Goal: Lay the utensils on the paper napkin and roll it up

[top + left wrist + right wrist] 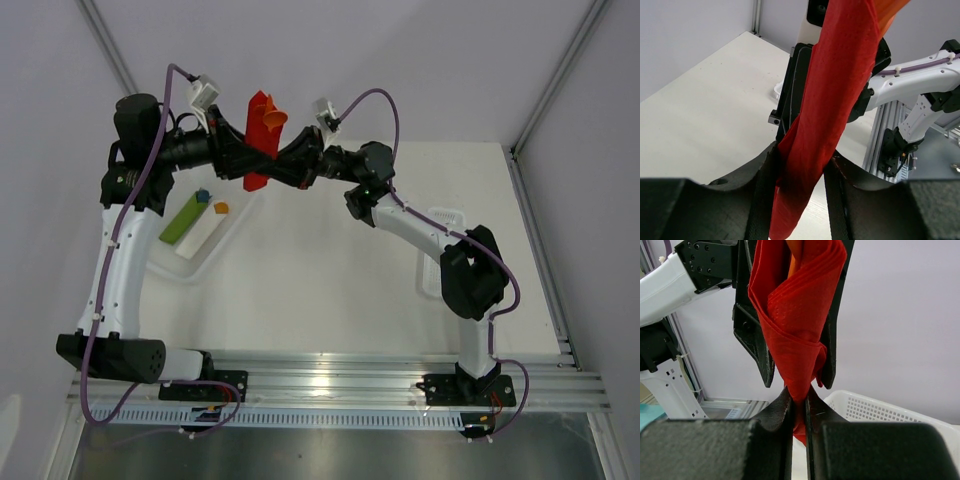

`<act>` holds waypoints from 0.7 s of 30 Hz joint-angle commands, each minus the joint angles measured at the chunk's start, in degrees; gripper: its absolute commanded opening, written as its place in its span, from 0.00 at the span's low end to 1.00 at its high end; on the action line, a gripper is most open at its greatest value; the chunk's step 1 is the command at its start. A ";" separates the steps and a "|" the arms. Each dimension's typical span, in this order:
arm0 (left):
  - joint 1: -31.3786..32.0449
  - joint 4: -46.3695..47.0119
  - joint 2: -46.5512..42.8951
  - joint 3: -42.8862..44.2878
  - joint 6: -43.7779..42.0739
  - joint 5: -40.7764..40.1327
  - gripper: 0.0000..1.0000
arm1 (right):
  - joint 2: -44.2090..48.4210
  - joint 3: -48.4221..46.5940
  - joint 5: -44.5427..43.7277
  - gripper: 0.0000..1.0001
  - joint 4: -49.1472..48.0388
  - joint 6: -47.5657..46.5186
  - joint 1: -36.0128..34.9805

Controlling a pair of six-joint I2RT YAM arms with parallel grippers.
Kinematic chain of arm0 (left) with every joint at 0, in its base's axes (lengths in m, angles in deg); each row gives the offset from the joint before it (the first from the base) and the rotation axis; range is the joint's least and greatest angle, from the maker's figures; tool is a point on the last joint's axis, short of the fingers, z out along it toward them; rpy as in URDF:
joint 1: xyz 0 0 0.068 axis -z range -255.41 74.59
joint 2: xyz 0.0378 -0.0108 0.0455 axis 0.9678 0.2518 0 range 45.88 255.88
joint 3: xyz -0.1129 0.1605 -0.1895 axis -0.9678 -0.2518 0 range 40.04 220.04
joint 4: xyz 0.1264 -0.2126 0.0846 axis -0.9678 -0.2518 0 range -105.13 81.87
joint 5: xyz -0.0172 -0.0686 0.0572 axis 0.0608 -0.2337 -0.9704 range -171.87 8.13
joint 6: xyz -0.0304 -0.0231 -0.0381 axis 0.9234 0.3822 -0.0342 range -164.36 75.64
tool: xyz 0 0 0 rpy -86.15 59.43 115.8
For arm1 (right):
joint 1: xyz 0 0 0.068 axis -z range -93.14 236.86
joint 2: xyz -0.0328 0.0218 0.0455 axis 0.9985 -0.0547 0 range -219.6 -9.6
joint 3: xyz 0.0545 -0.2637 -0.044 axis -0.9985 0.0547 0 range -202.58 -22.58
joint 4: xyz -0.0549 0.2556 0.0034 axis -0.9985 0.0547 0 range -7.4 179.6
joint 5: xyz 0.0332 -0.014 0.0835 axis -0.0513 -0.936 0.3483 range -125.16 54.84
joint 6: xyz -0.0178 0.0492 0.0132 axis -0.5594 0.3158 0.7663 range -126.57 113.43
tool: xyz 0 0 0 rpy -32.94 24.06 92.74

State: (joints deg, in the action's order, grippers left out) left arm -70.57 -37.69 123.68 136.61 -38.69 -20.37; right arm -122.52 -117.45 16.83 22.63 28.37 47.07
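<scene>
The paper napkin (262,140) is a bright red roll held in the air at the back of the table, standing nearly upright. An orange utensil tip (275,118) sticks out of its top end; the rest of the utensils are hidden inside. My left gripper (240,150) is closing on the roll from the left; in the left wrist view the roll (840,90) runs up between its fingers (802,155). My right gripper (297,160) is shut on the roll from the right; in the right wrist view it (798,392) pinches the napkin's (795,315) narrow lower end.
A white tray (215,235) at the left holds a green bar (185,217), a small blue block (203,196) and a small orange block (221,208). A white perforated basket (880,410) stands at the right, partly under my right arm (445,215).
</scene>
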 commanded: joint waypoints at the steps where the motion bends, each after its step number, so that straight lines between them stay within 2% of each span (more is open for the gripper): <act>1: 0.52 2.84 0.07 1.78 2.41 1.96 0.43 | -0.19 -2.25 0.57 0.00 -3.14 0.39 -0.38; 12: 1.22 3.20 0.33 1.69 2.59 1.35 0.40 | -0.46 -3.04 0.75 0.00 -1.91 0.92 -0.64; 18: 1.22 3.28 0.33 2.13 2.77 1.70 0.17 | -0.54 -2.78 1.10 0.00 -1.47 1.10 -0.73; 21: 1.22 2.32 0.25 2.04 1.80 1.44 0.11 | -0.81 -2.78 1.45 0.00 -1.30 1.27 -0.64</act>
State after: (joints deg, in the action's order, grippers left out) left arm -69.96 -35.64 123.94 136.61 -37.37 -20.22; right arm -122.68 -117.99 17.77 22.63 30.19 46.77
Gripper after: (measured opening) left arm 0.143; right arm 0.104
